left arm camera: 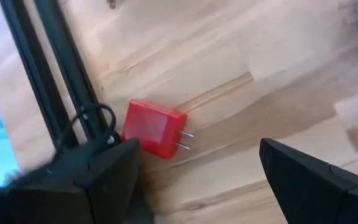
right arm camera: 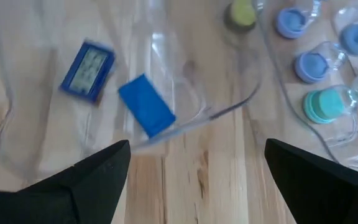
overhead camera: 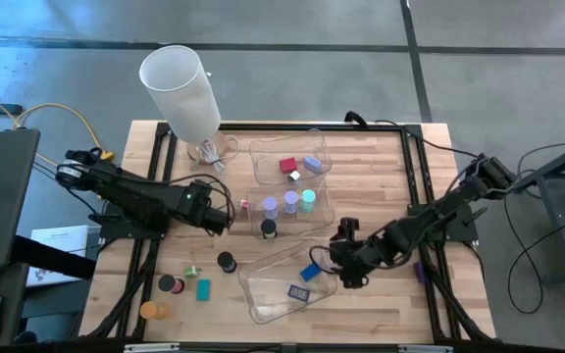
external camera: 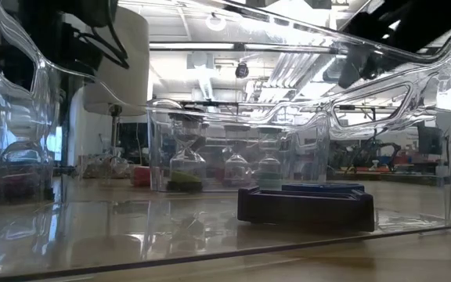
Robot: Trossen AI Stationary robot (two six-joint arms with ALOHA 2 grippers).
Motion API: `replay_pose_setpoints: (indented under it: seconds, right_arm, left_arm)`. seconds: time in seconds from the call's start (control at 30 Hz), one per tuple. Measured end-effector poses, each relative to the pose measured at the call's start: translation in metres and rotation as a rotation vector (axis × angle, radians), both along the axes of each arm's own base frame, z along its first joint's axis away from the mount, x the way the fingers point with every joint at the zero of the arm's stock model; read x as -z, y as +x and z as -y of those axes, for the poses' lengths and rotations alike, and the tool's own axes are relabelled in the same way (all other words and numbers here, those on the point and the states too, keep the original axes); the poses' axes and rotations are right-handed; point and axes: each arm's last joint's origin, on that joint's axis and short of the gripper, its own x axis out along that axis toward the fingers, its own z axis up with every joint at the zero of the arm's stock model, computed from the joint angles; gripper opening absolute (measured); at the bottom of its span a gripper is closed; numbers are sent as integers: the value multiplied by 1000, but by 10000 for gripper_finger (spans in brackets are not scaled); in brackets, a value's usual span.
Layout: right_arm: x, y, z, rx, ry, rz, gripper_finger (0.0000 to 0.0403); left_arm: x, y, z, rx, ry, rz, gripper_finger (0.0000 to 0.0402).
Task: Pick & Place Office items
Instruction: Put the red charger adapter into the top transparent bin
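Observation:
My left gripper (overhead camera: 224, 216) (left arm camera: 197, 186) is open above the wood, left of the middle clear tray. A red block with two metal prongs (left arm camera: 154, 129) (overhead camera: 245, 206) lies flat on the table just ahead of its fingers. My right gripper (overhead camera: 337, 259) (right arm camera: 197, 186) is open and hovers right of the near clear tray (overhead camera: 263, 299). A flat blue rectangle (right arm camera: 146, 106) (overhead camera: 310, 272) lies at that tray's right rim; inside or across the rim, I cannot tell. A dark labelled rectangle (right arm camera: 89, 70) (external camera: 304, 207) lies flat on the tray floor.
The middle tray holds lilac (overhead camera: 270, 206), teal (overhead camera: 307, 199) and black (overhead camera: 268, 227) cylinders; the far tray holds red (overhead camera: 288, 166) and blue (overhead camera: 312, 163) blocks. Loose on the near left: black cylinder (overhead camera: 227, 262), teal rectangle (overhead camera: 203, 289), orange cylinder (overhead camera: 152, 310). White lamp shade (overhead camera: 182, 93) at the far left.

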Motion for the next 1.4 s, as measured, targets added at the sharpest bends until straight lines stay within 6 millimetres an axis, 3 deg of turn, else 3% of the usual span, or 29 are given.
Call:
replay_pose_setpoints:
  seconds: [0.23, 0.5, 0.7, 0.93, 1.23, 1.4]
  right_arm:
    - [-5, 10, 1, 125, 133, 95, 362]
    - [-18, 19, -17, 158, 327, 276, 362]
    - [-29, 26, -38, 135, 428, 457, 362]
    - [-23, 31, -54, 157, 442, 551, 362]
    - [-10, 42, -58, 210, 452, 590, 362]
    - [-6, 44, -58, 222, 440, 592, 362]
  left_arm:
    - [1, 3, -15, 164, -61, -96, 321]
    - [2, 1, -23, 298, -397, -167, 321]
    - [2, 0, -30, 511, -406, -235, 321]
    - [4, 0, -31, 801, -348, -385, 321]
    - [21, 10, -16, 1191, -289, -656, 321]
    - [35, 18, -9, 1248, -295, -768, 321]
